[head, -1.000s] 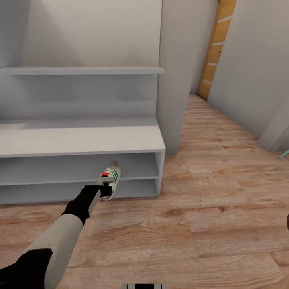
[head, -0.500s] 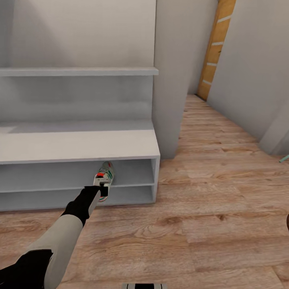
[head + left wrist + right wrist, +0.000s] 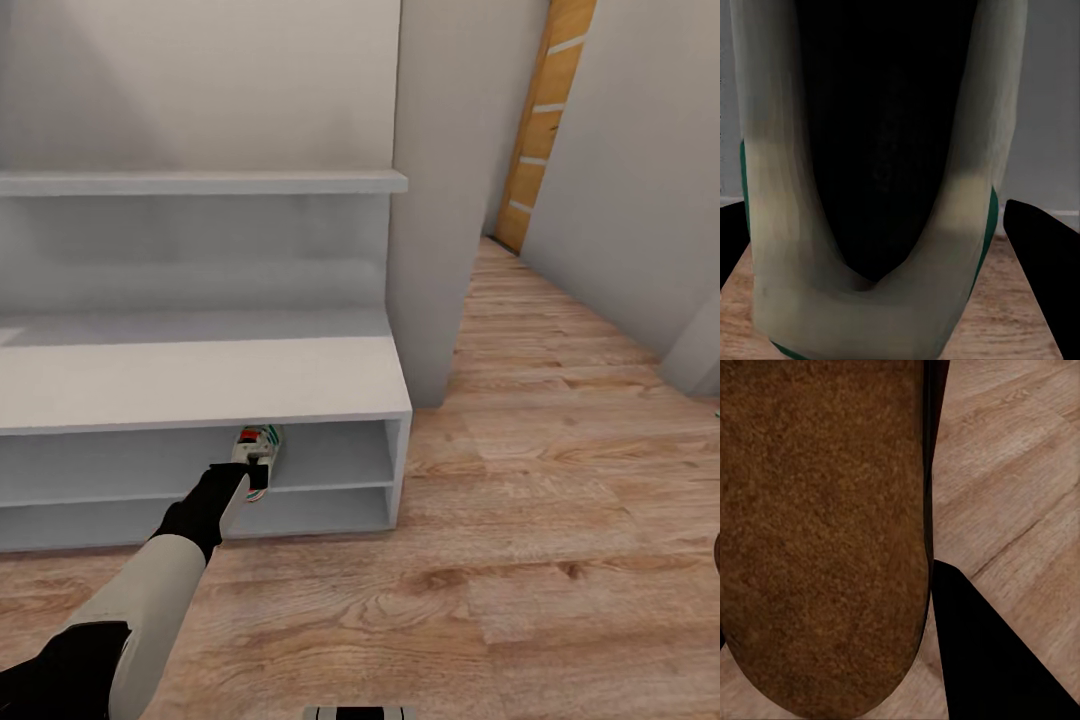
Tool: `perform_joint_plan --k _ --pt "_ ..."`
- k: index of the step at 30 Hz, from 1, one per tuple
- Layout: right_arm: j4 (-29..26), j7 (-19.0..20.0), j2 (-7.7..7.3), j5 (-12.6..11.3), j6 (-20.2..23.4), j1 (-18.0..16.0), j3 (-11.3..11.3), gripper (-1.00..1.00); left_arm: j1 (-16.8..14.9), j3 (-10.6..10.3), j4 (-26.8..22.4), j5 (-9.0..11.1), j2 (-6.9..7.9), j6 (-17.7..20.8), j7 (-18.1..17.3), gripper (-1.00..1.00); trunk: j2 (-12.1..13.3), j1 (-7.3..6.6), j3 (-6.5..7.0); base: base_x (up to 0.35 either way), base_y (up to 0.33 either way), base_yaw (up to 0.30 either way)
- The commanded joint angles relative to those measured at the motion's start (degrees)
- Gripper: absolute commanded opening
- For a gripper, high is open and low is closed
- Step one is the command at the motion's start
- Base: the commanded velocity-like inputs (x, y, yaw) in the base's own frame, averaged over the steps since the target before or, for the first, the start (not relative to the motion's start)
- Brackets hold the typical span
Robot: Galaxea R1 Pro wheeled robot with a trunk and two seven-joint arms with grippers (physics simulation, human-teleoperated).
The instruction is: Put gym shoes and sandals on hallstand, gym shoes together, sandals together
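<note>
One gym shoe [image 3: 258, 443], white with green stripes and a red heel patch, sits toe-first in the upper open tier of the pale hallstand [image 3: 200, 380], just under the bench top. My left gripper [image 3: 255, 468] is shut on its heel. In the left wrist view the gym shoe's heel collar [image 3: 870, 300] sits between two black fingers [image 3: 1042, 262]. In the right wrist view a brown sandal [image 3: 817, 532] is seen sole-on, pressed against one black finger [image 3: 990, 660] of my right gripper, above the corridor floor [image 3: 1020, 472].
A grey wall pillar [image 3: 440, 200] stands right of the hallstand. The wood-plank floor [image 3: 520, 560] runs past it toward a wooden door [image 3: 545, 130] at the far end. A flat shelf [image 3: 200, 182] hangs above the bench.
My left arm has pushed the gym shoe deeper into the upper tier; its toe is now under the bench top. The head camera has shifted slightly.
</note>
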Motion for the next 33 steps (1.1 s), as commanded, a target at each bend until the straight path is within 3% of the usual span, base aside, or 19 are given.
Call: perform_joint_plan --k 1,33 --pt "0.05 0.50 0.02 0.21 -0.16 -0.08 -0.48 -1.00 -0.02 0.28 -0.08 -0.30 -0.07 0.28 -0.02 -1.00 -0.02 0.00 -0.04 0.098 0.037 0.000" --pt "0.05 0.50 0.02 0.21 -0.16 -0.08 -0.48 -1.00 -0.02 0.35 -0.08 -0.30 -0.15 0.26 -0.01 -1.00 -0.02 0.00 -0.04 0.089 0.003 0.000"
